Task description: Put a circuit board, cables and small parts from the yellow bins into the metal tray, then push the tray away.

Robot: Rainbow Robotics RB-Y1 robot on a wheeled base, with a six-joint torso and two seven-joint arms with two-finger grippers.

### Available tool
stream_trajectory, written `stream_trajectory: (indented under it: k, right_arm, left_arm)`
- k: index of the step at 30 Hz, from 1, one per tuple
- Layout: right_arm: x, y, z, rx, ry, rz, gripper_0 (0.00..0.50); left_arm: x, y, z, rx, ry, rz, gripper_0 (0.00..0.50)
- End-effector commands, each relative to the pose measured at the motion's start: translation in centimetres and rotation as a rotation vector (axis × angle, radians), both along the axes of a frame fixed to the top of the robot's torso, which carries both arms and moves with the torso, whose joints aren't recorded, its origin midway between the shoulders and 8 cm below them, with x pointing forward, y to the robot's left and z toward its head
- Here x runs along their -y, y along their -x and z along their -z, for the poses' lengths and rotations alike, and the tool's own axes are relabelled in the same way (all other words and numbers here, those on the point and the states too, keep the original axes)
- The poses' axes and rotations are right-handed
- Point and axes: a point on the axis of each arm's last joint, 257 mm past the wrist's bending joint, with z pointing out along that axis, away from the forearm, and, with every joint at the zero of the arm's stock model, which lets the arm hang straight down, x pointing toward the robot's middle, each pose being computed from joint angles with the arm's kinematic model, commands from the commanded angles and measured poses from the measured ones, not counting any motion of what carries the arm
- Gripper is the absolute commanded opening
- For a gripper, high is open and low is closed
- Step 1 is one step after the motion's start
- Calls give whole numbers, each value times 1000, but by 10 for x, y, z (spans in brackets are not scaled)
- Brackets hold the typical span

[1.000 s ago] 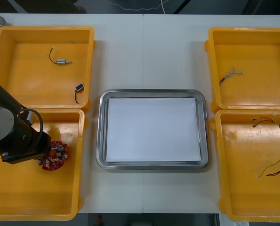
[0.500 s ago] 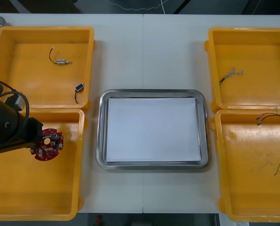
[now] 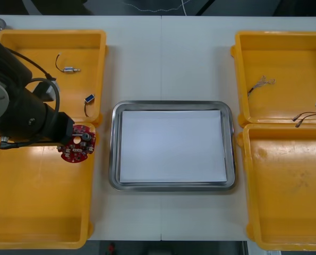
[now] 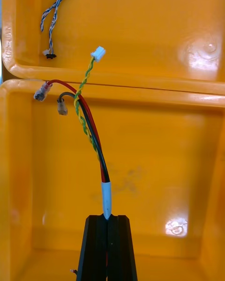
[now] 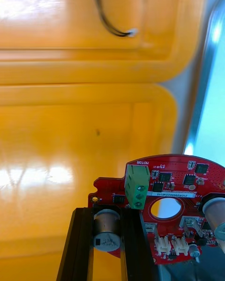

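Round red circuit board [image 3: 77, 147]: held by a capacitor near its edge, between the two fingers of the left gripper [image 5: 108, 214]. It is held clear of the bin floor, above the far right corner of the near-left yellow bin [image 3: 35, 212]. The board overlaps that bin's right wall and is near the metal tray [image 3: 115, 159], apart from its left rim. Tray is white inside. On the other side, the right gripper [image 4: 108, 221] has its fingers pressed close on the white sleeve of a red, black and yellow-green cable bundle [image 4: 91, 136]. The bundle is held over the near-right bin [image 3: 285, 202], its loose ends reaching the wall shared with the far-right bin [image 3: 285, 53], where a twisted blue and white cable [image 3: 261, 83] lies. The far-left bin [image 3: 25, 90] holds two small metal parts [image 3: 69, 69] with black leads.
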Motion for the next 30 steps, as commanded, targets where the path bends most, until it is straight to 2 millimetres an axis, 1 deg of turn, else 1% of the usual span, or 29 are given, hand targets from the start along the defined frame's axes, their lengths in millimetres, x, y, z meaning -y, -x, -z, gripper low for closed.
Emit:
stream_trajectory:
  k: [1,3,6,9,12,18,21,24,25,30]
  right_arm:
    - [10,2,-22,32,52,14,0]
    - [9,2,-23,30,54,6,0]
    - [7,2,-26,31,58,-13,0]
    - [3,5,-27,22,57,-37,0]
    - [-3,8,-27,10,57,-69,0]
    - [-7,11,-25,-11,72,-110,0]
    - [-8,12,-26,-15,81,-124,0]
    - [-7,12,-26,-19,90,-133,0]
    - [-8,13,-25,-20,91,-136,0]
    - [-10,13,-26,-21,101,-160,0]
  left_arm:
    - [25,-3,-19,38,-47,96,1]
    - [40,-1,-18,35,-56,137,1]
    - [56,1,-16,30,-67,180,1]
    - [66,3,-15,29,-77,210,1]
    - [82,7,-11,22,-88,251,1]
    - [108,10,-1,6,-94,298,2]
    - [118,7,6,-1,-107,304,2]
    - [132,-1,13,15,-94,305,1]
    - [134,-3,15,19,-93,304,1]
    - [150,-14,33,28,-85,301,0]
